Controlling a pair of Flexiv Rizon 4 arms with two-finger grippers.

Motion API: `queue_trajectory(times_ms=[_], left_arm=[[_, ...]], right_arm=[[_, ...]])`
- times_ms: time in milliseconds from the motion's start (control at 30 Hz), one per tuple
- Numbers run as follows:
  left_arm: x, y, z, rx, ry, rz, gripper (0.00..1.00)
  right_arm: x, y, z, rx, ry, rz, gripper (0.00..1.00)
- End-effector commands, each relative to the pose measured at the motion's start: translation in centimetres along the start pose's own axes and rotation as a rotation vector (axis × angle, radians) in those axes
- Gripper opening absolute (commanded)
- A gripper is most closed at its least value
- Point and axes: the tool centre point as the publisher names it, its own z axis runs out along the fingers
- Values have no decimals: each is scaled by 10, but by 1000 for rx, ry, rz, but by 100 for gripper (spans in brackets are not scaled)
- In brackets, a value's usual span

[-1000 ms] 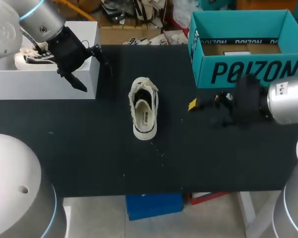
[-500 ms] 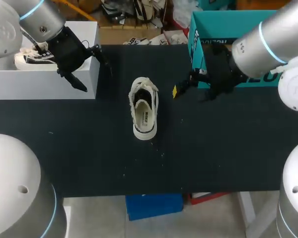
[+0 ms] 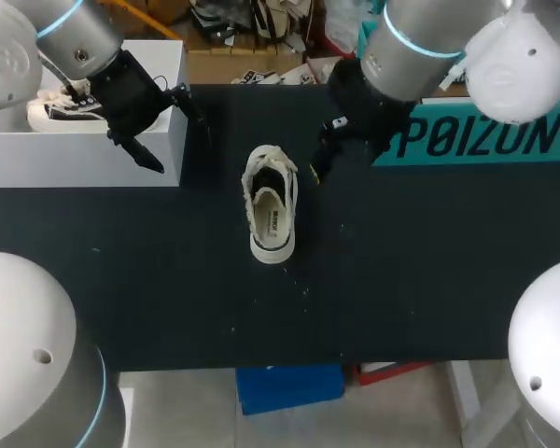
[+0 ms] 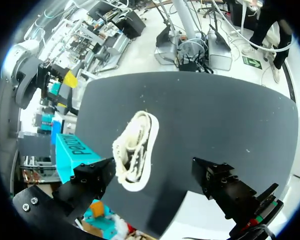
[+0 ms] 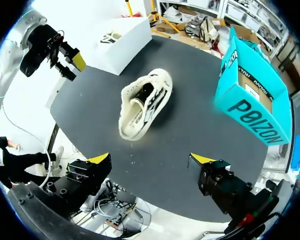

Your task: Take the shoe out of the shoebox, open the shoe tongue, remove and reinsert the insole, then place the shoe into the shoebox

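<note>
Right gripper (image 5: 150, 159), jaws spread wide and nothing between them, hung over the table (image 3: 429, 271) with the shoe (image 3: 270, 215) ahead of it. Left gripper (image 3: 175, 131) was just as wide and just as empty, off by the white box (image 3: 84, 154). The shoe sat sole-down mid-table, well apart from the teal shoebox (image 3: 476, 140).

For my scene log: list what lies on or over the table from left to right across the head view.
Going right: white box → shoe → right gripper, fingers open → teal shoebox. The left gripper overlaps the white box, so it is left out.
</note>
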Motion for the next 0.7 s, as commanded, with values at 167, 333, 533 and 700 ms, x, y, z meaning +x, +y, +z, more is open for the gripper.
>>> queue_trajectory(times_ms=[167, 333, 533, 700], left_arm=[[0, 0, 0, -2, 4, 0, 100], [0, 0, 0, -2, 4, 0, 100], [0, 0, 0, -2, 4, 0, 100], [0, 0, 0, -2, 4, 0, 100]], right_arm=[[1, 46, 54, 145, -185, 50, 100], [-3, 59, 75, 147, -184, 135, 100], [-6, 70, 97, 145, -181, 178, 100], [-9, 73, 110, 147, -183, 193, 100]])
